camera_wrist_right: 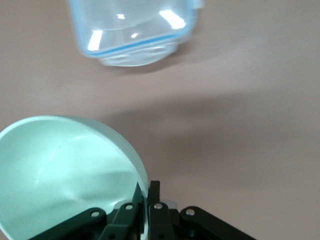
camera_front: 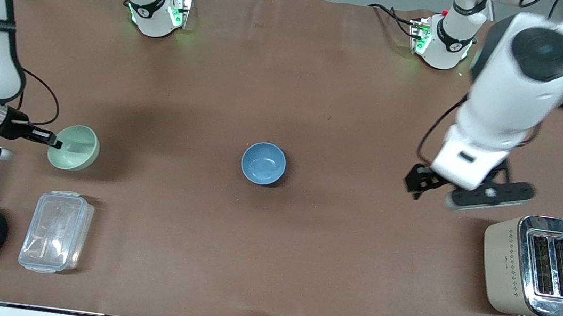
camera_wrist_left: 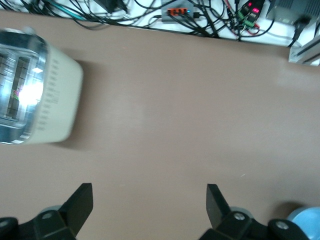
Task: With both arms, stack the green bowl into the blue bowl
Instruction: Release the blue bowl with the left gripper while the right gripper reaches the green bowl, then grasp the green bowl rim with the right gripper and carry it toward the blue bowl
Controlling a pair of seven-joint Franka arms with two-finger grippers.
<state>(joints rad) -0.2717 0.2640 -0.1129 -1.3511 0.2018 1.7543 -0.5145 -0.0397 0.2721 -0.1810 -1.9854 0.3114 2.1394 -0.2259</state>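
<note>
green bowl [camera_wrist_right: 65, 175] rim pinched between right gripper [camera_wrist_right: 146, 200] jaws.

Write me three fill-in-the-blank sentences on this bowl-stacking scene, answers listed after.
1. The right gripper is shut on the rim of the ______ bowl.
2. The blue bowl holds ______.
3. The left gripper, jaws open, hangs over the table beside the ______.

Missing words: green; nothing; toaster
</note>
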